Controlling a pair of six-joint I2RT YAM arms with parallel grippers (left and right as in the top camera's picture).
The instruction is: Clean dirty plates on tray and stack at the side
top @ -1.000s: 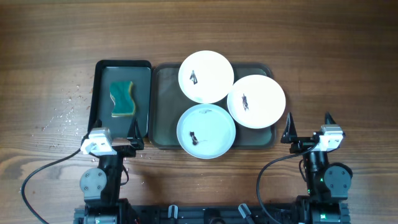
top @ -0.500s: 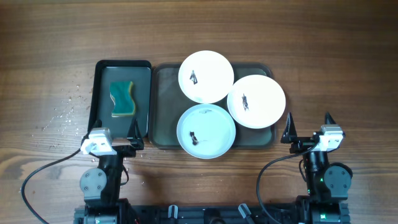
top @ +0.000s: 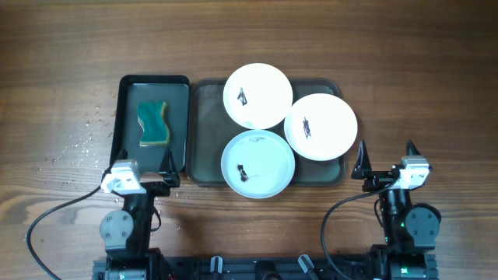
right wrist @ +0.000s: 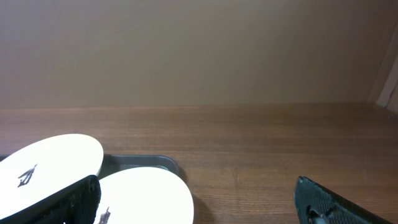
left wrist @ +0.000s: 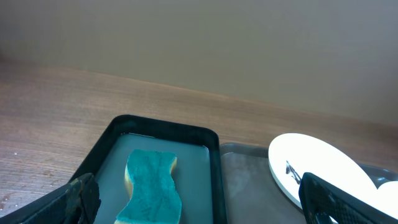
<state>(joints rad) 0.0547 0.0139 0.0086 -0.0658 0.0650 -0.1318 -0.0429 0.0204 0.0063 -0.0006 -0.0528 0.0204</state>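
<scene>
Three white plates rest on the brown-grey tray [top: 204, 132]: one at the back [top: 257, 95], one at the right [top: 320, 127], one at the front [top: 257, 164]. Each has a small dark smudge near its centre. My left gripper [top: 144, 167] is open at the near edge of the black tray [top: 128, 117], holding nothing. My right gripper [top: 386, 159] is open just right of the tray's near right corner, also holding nothing. The left wrist view has the back plate [left wrist: 317, 168] at its right; the right wrist view has two plates [right wrist: 50, 158] [right wrist: 146, 193] at its lower left.
A teal sponge [top: 154, 123] lies in the narrower black tray, directly ahead of the left gripper's fingers [left wrist: 78, 199]. Small droplets or crumbs speckle the wood [top: 85, 132] left of the black tray. Bare wooden table [right wrist: 280, 143] extends to the right of the tray.
</scene>
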